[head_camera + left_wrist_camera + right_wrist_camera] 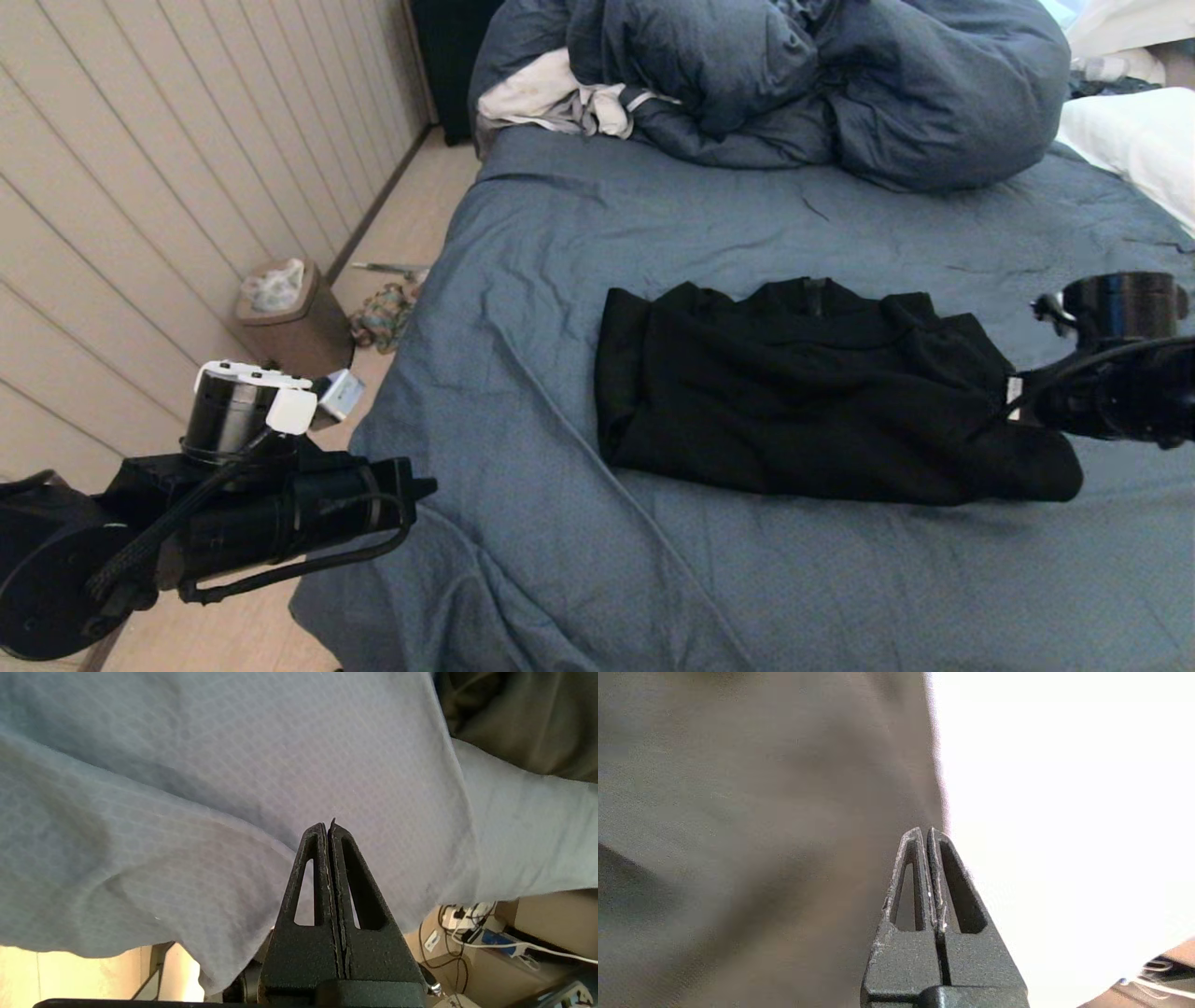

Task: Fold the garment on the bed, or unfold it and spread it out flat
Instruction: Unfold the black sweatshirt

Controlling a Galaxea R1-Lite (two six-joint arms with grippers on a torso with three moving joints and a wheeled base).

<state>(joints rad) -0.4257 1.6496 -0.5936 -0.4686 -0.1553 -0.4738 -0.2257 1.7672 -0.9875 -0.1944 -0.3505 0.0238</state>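
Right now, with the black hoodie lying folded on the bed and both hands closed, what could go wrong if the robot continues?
1. The right hand is shut and empty beside the hoodie; a sweep from there might drag the folded edge out of shape.
2. The hoodie is a thick, uneven bundle, so a pinch may lift only the top layer and undo the fold.
3. The left hand, shut, hangs at the bed's draped sheet edge; it might snag the sheet and shift the hoodie.

From my head the room is evenly, softly lit; the bed (523,308) shows only faint shadows in its wrinkles, and the garment (803,392) reads as near-featureless black. My right wrist view is smeared with blur and half washed out by white glare. My left wrist view is sharp and pale.
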